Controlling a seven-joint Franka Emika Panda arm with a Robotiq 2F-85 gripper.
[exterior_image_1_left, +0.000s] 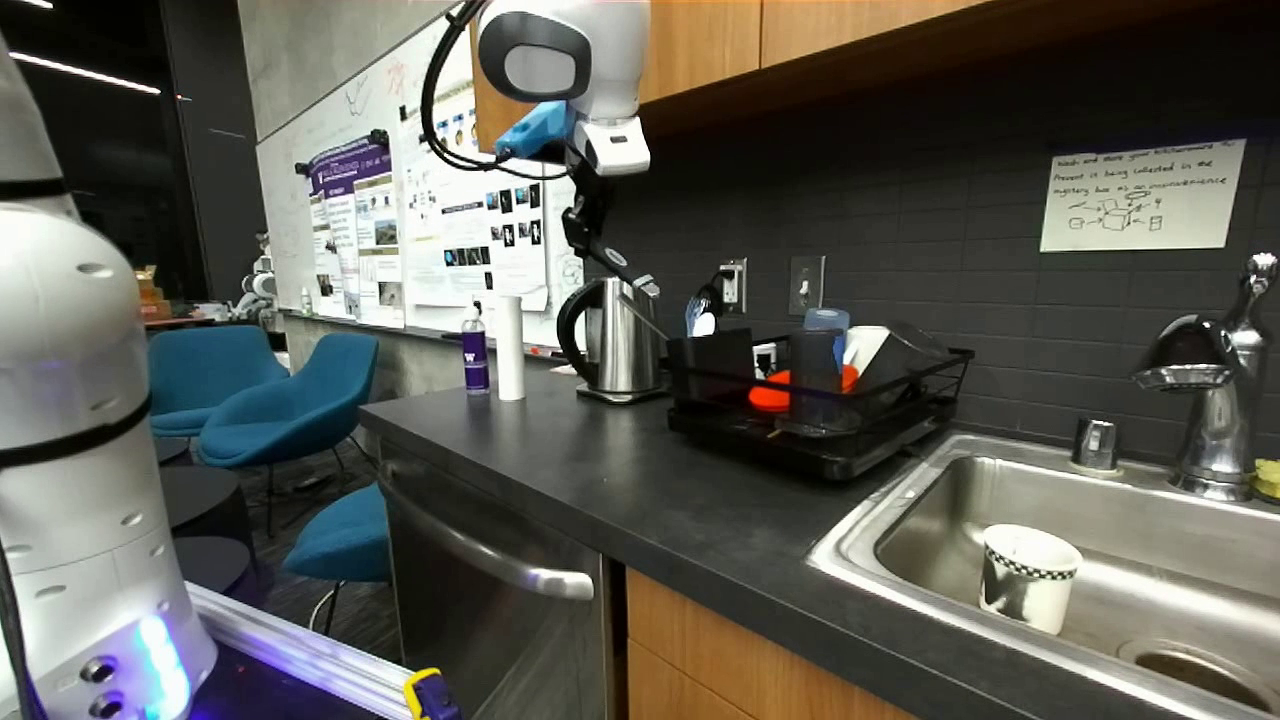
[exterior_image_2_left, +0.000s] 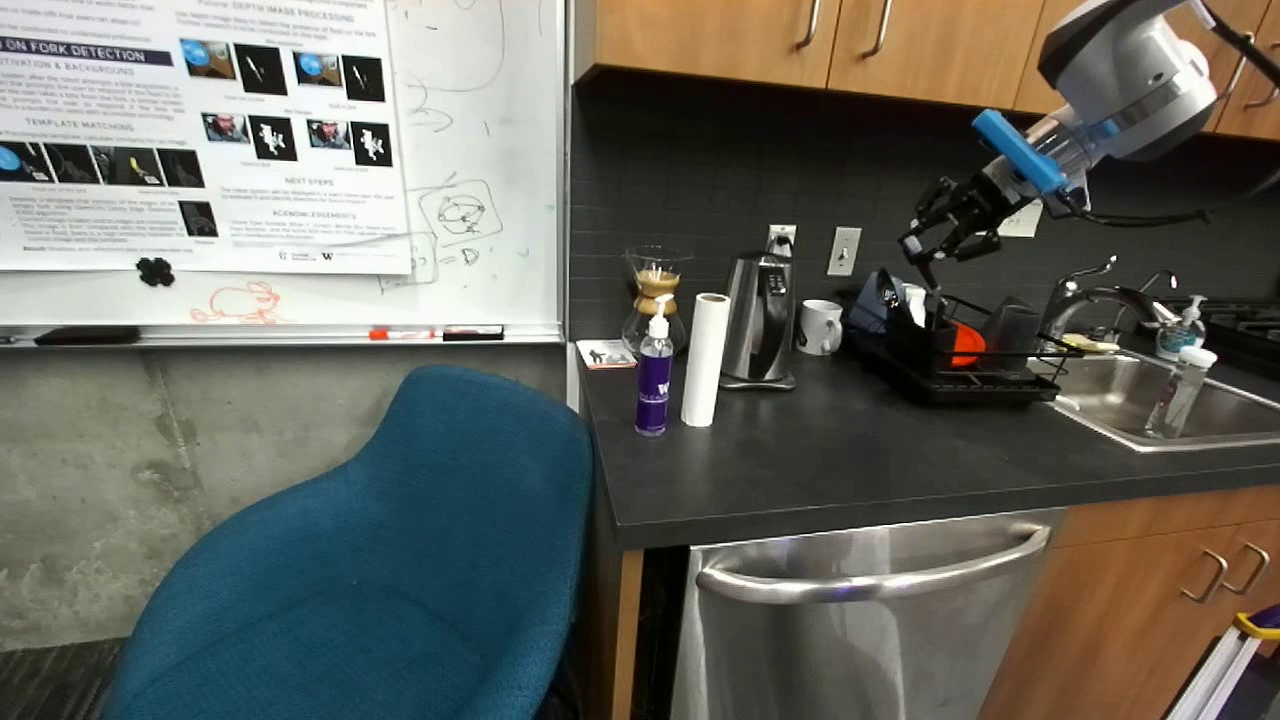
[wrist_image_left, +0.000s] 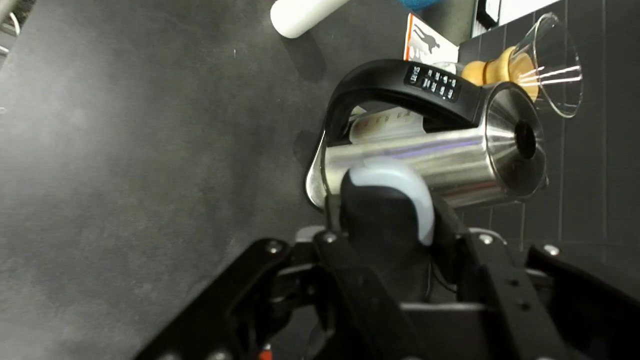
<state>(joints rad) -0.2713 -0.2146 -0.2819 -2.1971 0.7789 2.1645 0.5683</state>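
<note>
A dark handle (wrist_image_left: 387, 220) with a light grey edge lies between the fingers of my gripper (wrist_image_left: 390, 212) in the wrist view, and the jaws are closed against it. From the gripper (exterior_image_1_left: 582, 232) the same dark object (exterior_image_1_left: 620, 262) slants down in front of the steel kettle (exterior_image_1_left: 622, 345); its far end is hard to make out. In an exterior view the gripper (exterior_image_2_left: 945, 238) hangs above the black dish rack (exterior_image_2_left: 985, 388). The kettle (wrist_image_left: 415, 155) stands below and beyond the fingers in the wrist view, its black handle (wrist_image_left: 400, 80) uppermost.
A purple spray bottle (exterior_image_2_left: 654, 380) and a white cylinder (exterior_image_2_left: 706, 360) stand near the counter's end. Behind are a glass coffee maker (exterior_image_2_left: 657, 290) and a white mug (exterior_image_2_left: 820, 327). The rack holds an orange-red item (exterior_image_2_left: 966, 343). A cup (exterior_image_1_left: 1030, 580) sits in the sink (exterior_image_1_left: 920, 530). Wooden cabinets (exterior_image_2_left: 720, 40) hang overhead.
</note>
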